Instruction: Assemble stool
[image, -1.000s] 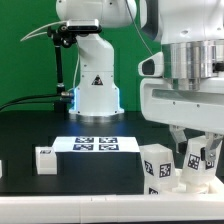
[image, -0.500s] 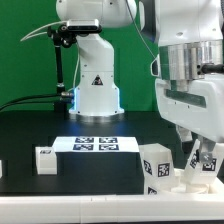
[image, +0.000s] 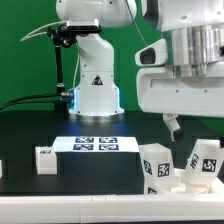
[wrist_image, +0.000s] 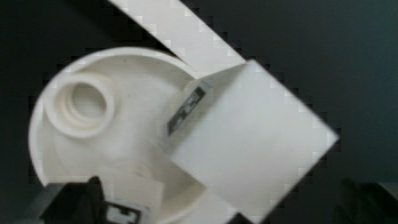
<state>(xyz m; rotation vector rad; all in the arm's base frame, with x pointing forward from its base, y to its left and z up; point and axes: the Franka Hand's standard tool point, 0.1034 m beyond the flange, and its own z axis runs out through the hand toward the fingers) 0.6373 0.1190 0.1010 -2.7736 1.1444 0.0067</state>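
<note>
My gripper (wrist_image: 222, 203) hovers over round rimmed white plastic seat disc (image: 190, 181) at exterior view's right, fingers wide, empty. White blocky tagged leg (image: 157, 165) and second leg (image: 204, 160) stand on seat. Step, I judge: fitting legs. Next: grip right-hand leg on seat again to screw it in further.

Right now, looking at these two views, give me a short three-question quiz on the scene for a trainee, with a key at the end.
1. True or false: the gripper is shut on a leg.
2. In the exterior view, the lone leg lies on which side of the marker board? A left, B right.
3. Fill in: in the wrist view, the upright leg stands on the seat disc beside an empty round ____.
Key: 1 false, it hangs open above the parts; 2 A; 3 socket.
</note>
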